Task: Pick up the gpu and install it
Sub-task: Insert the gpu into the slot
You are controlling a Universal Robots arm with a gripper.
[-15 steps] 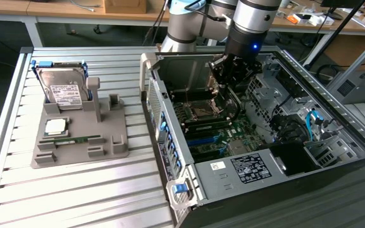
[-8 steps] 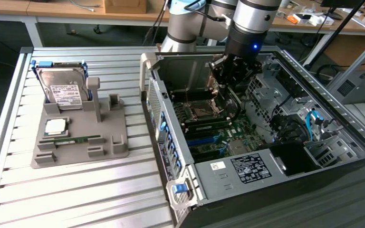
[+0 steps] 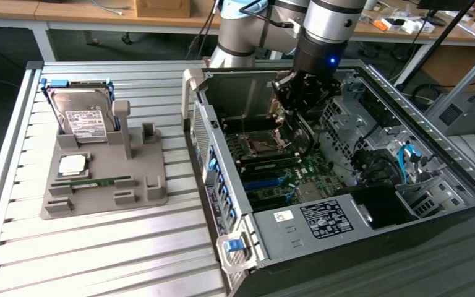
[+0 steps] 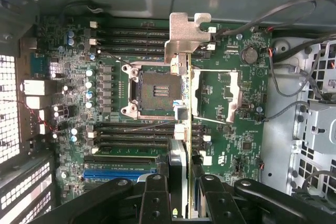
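Silver tubular arm (image 3: pixel 330 21), pale blue joint caps (image 3: pixel 237 6), black wrist (image 3: pixel 313 65) with blue light (image 3: pixel 333 60), black jaws

I tallied each kind I saw and logged: gpu (image 4: pixel 181 114), 1 | my gripper (image 4: pixel 182 192), 1 | my arm (image 3: pixel 328 25), 1 | hard drive (image 3: pixel 85 114), 1 | memory stick (image 3: pixel 93 182), 1 | processor chip (image 3: pixel 73 164), 1 | grey holder tray (image 3: pixel 151 192), 1 | open computer case (image 3: pixel 233 93), 1 | motherboard (image 4: pixel 236 108), 1 | processor socket (image 4: pixel 155 90), 1 | blue slot (image 4: pixel 118 173), 1
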